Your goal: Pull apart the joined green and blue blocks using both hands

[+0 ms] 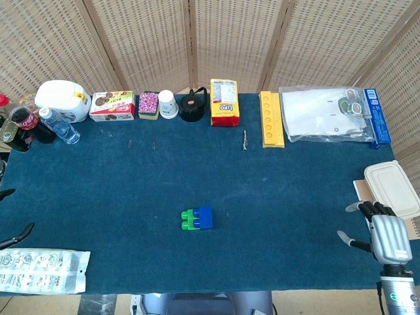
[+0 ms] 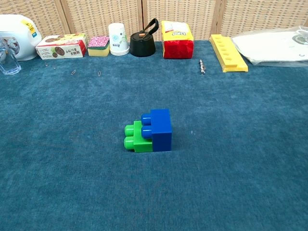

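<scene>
Woven screens back our desk (image 1: 98, 216), its blue cloth napped like felt. Mid-desk the studded green block (image 2: 136, 139) stays plugged into the blue block (image 2: 160, 130). Only our head view shows hands: right hand (image 1: 386, 233) spread and empty, left hand (image 1: 16, 235) barely visible, we cannot tell

Head view only; the chest view shows no part of the robot. Right hand (image 1: 386, 231): silver-grey metallic back plate with ribbed segments running lengthwise, dark grey to black fingers (image 1: 375, 209), pale tips on some. Thumb dark with light tip. Wrist below is a light grey cylinder carrying a small green indicator ring; a thin black cable runs beside it. Left hand (image 1: 14, 231): only slim black finger parts show at the frame's left edge.
</scene>
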`<action>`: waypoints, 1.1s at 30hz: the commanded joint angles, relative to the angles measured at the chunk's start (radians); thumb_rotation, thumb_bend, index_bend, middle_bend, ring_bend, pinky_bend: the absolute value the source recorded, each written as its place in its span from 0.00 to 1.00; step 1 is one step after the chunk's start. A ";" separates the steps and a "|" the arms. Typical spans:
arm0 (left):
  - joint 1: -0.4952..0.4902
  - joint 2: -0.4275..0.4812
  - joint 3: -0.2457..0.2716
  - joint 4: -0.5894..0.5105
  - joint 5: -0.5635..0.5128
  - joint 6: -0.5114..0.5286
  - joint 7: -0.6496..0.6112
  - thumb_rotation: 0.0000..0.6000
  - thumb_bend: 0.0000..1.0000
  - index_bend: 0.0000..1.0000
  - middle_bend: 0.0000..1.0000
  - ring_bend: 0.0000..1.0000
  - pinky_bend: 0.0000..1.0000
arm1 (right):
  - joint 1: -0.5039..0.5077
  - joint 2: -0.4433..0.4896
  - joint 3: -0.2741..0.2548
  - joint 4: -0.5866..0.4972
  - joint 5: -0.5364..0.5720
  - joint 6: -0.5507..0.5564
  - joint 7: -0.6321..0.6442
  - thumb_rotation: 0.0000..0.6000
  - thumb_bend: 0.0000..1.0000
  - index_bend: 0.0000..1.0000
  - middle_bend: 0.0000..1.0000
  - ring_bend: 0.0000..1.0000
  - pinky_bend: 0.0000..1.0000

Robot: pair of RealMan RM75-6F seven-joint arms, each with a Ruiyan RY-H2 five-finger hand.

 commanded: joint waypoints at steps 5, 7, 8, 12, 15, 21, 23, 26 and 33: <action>-0.002 0.000 0.001 0.001 0.004 -0.001 0.002 0.60 0.23 0.25 0.12 0.09 0.16 | 0.004 -0.005 0.001 -0.002 -0.001 -0.008 0.001 0.88 0.20 0.42 0.41 0.33 0.32; 0.000 0.003 -0.001 0.000 0.003 0.003 -0.001 0.59 0.23 0.25 0.12 0.09 0.16 | 0.004 -0.005 0.001 -0.005 -0.002 -0.010 -0.001 0.88 0.19 0.42 0.41 0.33 0.32; 0.000 0.005 -0.002 0.000 0.003 0.005 -0.002 0.59 0.23 0.24 0.12 0.09 0.16 | 0.004 -0.003 0.002 -0.008 -0.002 -0.011 -0.002 0.88 0.19 0.42 0.41 0.33 0.32; 0.002 0.010 -0.003 0.000 0.005 0.011 -0.007 0.59 0.23 0.24 0.12 0.09 0.16 | 0.004 -0.001 0.001 -0.014 -0.010 -0.010 0.009 0.87 0.19 0.42 0.41 0.33 0.32; 0.003 0.014 -0.004 -0.004 0.007 0.015 -0.005 0.60 0.23 0.25 0.12 0.09 0.16 | 0.012 0.008 -0.005 -0.022 -0.030 -0.025 0.051 0.88 0.19 0.42 0.41 0.33 0.32; 0.004 0.028 -0.007 -0.015 0.008 0.022 0.004 0.59 0.23 0.25 0.12 0.09 0.16 | 0.067 0.042 -0.018 -0.052 -0.118 -0.089 0.192 0.87 0.20 0.41 0.40 0.33 0.32; 0.005 0.031 -0.007 -0.018 0.007 0.023 0.007 0.60 0.23 0.25 0.12 0.09 0.16 | 0.083 0.051 -0.018 -0.061 -0.134 -0.104 0.219 0.87 0.20 0.40 0.40 0.32 0.32; 0.005 0.037 -0.009 -0.024 0.005 0.023 0.012 0.60 0.23 0.24 0.12 0.09 0.16 | 0.115 0.056 -0.013 -0.079 -0.158 -0.133 0.243 0.88 0.20 0.37 0.39 0.32 0.32; 0.000 0.054 -0.014 -0.046 0.006 0.021 0.027 0.59 0.23 0.25 0.12 0.09 0.16 | 0.245 0.024 0.008 -0.144 -0.170 -0.297 0.234 0.87 0.16 0.19 0.25 0.25 0.29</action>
